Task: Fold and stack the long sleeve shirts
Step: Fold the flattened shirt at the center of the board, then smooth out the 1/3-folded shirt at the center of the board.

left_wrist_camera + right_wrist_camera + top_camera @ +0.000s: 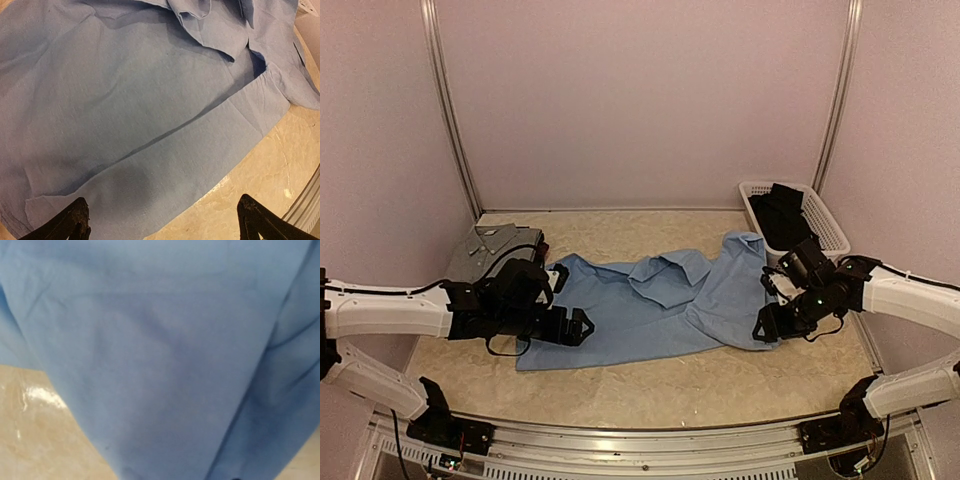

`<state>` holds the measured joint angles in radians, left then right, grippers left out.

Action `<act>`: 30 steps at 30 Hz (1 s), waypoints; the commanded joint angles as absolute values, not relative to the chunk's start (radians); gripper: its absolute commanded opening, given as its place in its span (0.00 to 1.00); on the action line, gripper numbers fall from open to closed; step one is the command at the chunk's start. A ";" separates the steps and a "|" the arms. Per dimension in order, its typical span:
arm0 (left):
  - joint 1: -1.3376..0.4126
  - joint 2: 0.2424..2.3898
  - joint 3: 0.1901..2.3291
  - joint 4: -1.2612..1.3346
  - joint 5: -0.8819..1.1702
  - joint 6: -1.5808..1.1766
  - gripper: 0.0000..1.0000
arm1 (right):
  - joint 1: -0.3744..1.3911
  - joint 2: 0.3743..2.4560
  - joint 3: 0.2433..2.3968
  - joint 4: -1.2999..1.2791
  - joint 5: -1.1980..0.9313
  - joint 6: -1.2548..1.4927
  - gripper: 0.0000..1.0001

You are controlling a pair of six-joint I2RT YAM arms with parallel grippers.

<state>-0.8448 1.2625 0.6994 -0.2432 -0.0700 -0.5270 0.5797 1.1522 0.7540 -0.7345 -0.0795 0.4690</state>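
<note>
A large light blue long sleeve shirt (650,305) lies spread and rumpled across the middle of the table. A grey collared shirt (488,243) lies folded at the back left. My left gripper (575,327) hovers over the blue shirt's left part, near its front hem. In the left wrist view this gripper (165,225) is open wide, its fingertips (77,220) above the blue cloth (125,100) with nothing between them. My right gripper (767,325) sits at the shirt's right edge. The right wrist view is filled by blue cloth (165,340), and its fingers are hidden.
A white mesh basket (830,228) stands at the back right with dark cloth (782,215) in it. Bare marbled tabletop (670,390) runs along the front. Pale walls close in the back and both sides.
</note>
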 commanded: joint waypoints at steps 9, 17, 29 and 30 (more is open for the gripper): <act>-0.893 1.351 0.571 -0.042 -0.127 -0.726 0.98 | 0.613 1.227 0.709 -0.683 -0.069 0.564 0.47; -0.865 1.401 0.520 -0.013 -0.118 -0.753 0.99 | 0.616 1.287 0.712 -0.692 -0.014 0.593 0.24; -0.836 1.369 0.402 0.007 -0.154 -0.821 0.99 | 0.617 1.236 0.710 -0.749 0.046 0.649 0.00; -0.833 1.361 0.396 0.003 -0.160 -0.824 0.99 | 0.617 1.235 0.717 -0.762 0.057 0.652 0.00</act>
<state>-0.8536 1.3621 0.4488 0.0868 -0.1379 -0.7891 0.6067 1.2598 0.7055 -0.7025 -0.0063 0.6250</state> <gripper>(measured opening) 0.989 0.002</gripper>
